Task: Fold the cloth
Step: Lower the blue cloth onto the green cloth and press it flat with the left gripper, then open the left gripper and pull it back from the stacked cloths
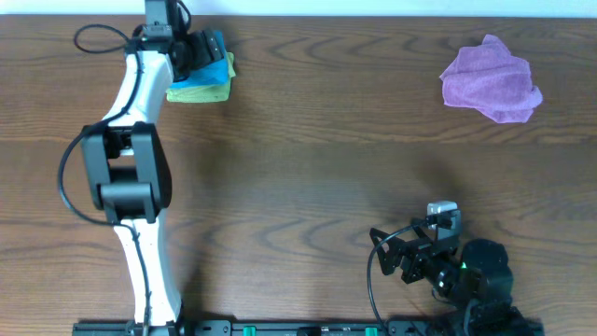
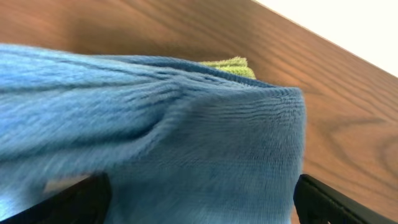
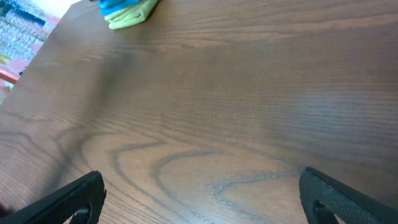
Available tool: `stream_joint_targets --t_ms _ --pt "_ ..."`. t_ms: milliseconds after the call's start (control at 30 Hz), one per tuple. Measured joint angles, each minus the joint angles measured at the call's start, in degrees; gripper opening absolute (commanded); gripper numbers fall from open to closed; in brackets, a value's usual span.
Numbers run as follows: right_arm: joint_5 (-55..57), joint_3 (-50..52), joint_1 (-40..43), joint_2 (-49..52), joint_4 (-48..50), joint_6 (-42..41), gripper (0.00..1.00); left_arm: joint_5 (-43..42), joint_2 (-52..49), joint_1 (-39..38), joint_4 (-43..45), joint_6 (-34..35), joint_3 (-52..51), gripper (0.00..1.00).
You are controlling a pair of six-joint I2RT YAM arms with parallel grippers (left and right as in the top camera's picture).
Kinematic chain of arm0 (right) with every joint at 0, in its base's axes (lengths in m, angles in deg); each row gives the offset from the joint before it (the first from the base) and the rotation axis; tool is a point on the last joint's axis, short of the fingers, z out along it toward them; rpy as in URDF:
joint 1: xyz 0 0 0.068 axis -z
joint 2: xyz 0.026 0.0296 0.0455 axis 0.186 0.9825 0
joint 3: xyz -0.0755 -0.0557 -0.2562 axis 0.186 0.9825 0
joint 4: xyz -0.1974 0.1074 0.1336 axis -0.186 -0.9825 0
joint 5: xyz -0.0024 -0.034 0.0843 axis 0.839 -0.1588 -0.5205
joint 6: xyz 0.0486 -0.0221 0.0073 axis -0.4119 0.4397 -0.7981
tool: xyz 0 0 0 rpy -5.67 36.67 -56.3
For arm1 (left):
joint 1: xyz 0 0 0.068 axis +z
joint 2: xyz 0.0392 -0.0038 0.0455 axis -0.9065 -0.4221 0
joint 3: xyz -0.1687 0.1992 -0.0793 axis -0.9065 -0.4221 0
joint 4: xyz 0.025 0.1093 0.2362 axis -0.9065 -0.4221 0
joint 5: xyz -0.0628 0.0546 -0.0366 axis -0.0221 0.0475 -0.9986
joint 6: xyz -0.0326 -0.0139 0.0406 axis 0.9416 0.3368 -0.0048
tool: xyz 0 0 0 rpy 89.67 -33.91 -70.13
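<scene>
My left gripper [image 1: 198, 51] is at upper left, jaws apart around the blue cloth [image 2: 186, 143], which lies on a green cloth [image 1: 200, 92]. The purple cloth [image 1: 491, 79] lies crumpled at upper right. My right gripper [image 3: 202, 177] is at lower right, jaws apart and empty.

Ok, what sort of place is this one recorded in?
Probably a robotics lab bench: a wood-grain table, the left arm and right arm mounted at its near edge, and only cloths out, a crumpled purple cloth and a blue cloth on a yellow-green cloth.
</scene>
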Motion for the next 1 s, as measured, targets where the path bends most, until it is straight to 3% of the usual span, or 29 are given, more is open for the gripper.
stream_joint_targets --t_ms 400,933,1000 --pt "-0.02 0.00 0.00 0.00 0.00 0.00 0.99 3.23 17.79 0.31 -16.00 -7.10 -0.02 0.96" --pt "0.00 0.00 0.00 0.00 0.00 0.00 0.99 4.50 33.20 0.31 -24.15 -8.41 -0.02 0.96" --pt "0.00 0.00 0.00 0.00 -0.02 0.00 0.99 5.79 35.78 0.35 -28.52 -8.44 -0.02 0.95"
